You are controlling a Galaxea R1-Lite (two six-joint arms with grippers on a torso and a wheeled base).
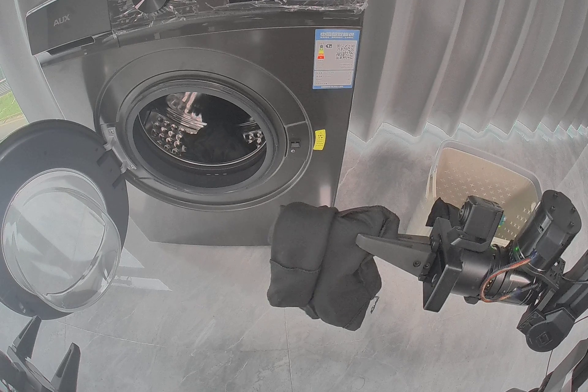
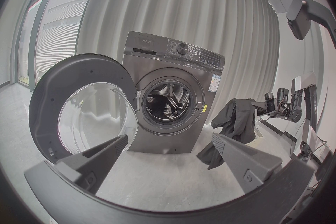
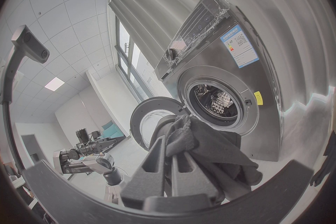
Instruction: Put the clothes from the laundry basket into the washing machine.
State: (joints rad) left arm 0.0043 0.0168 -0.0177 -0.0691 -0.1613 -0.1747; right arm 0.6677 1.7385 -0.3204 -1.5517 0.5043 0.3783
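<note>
Far left and low, my left hand (image 1: 52, 344) sits with its fingers spread wide, holding nothing. Next to it the round black-rimmed glass door (image 1: 58, 215) of the grey front-loading washing machine (image 1: 245, 44) is swung fully open. The steel drum (image 1: 202, 133) is clear to enter, with something dark, probably clothing, already lying inside. Right of the opening and nearer me, the dark grey fabric garment (image 1: 324, 264) hangs in the air above the floor, bunched and drooping from my right hand (image 1: 367, 241), whose fingers are closed tight on a fold near its top. I judge it light, limp and non-slippery; the trailing lower part could snag the door rim, so a grip on a thick bunch suits it best. Far right stands the cream plastic laundry basket (image 1: 484, 185), with another dark piece (image 1: 444, 209) at its near edge.
</note>
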